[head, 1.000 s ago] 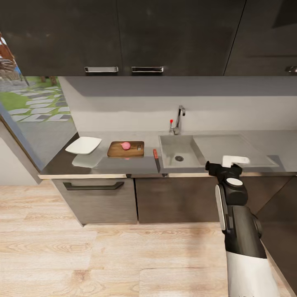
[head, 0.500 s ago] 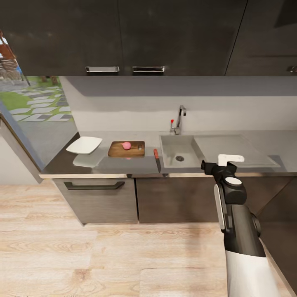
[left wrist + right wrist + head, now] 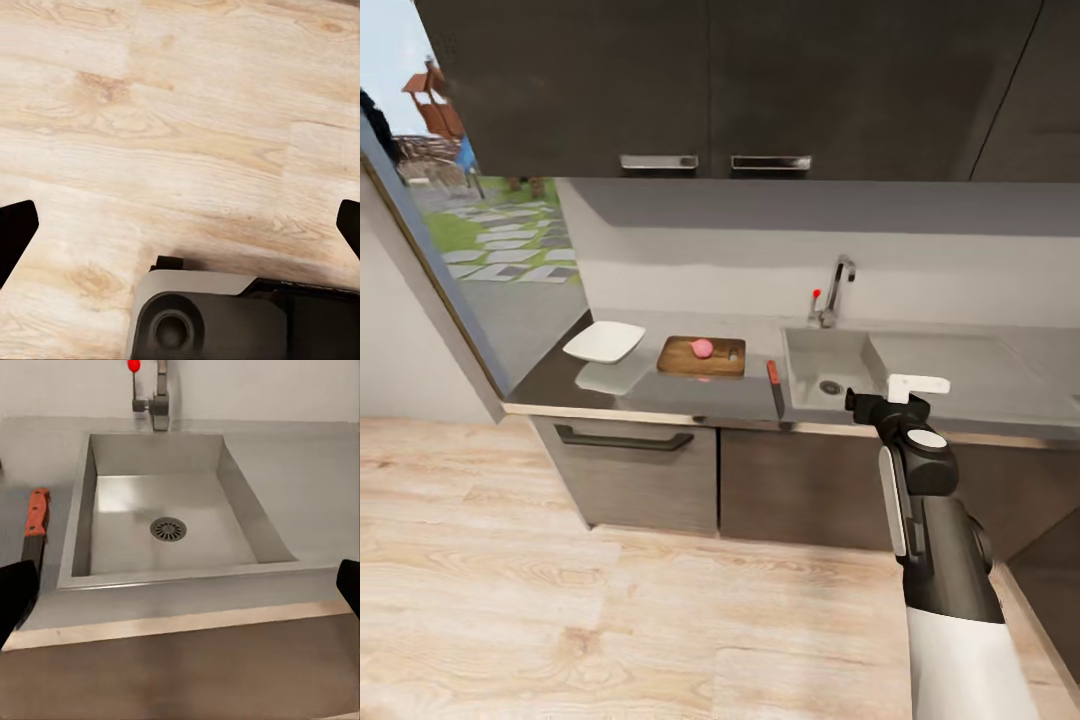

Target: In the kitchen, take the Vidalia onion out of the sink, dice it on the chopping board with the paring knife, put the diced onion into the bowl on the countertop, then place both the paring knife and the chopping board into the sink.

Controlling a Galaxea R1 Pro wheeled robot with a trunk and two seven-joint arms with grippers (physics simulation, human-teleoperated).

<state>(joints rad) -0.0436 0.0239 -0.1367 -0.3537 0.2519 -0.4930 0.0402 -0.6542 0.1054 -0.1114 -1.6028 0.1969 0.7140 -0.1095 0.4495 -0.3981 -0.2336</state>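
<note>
**Robot swings its view along the counter, onion waiting whole on the board**

Since half a second ago the whole head picture has shifted: the cabinets, counter and window all sit further right and the window takes up more of the frame, so the camera has turned, not the things. Their layout matches the earlier pictures. The Vidalia onion (image 3: 702,347) rests whole on the chopping board (image 3: 680,358), the bowl (image 3: 604,341) stands just beside the board on the countertop (image 3: 660,395), and the paring knife (image 3: 774,383) lies between board and sink (image 3: 807,375), red handle away from the robot.

The right gripper (image 3: 888,398) hangs in front of the sink's edge; its wrist view shows the dark fingertips set wide apart with nothing between them. The left gripper (image 3: 180,225) is likewise spread wide and empty, over the wooden floor (image 3: 187,112).

The onion is out of the basin, so the knife pick-up looks like the step at hand.

No brand, label or writing can be read anywhere.
</note>
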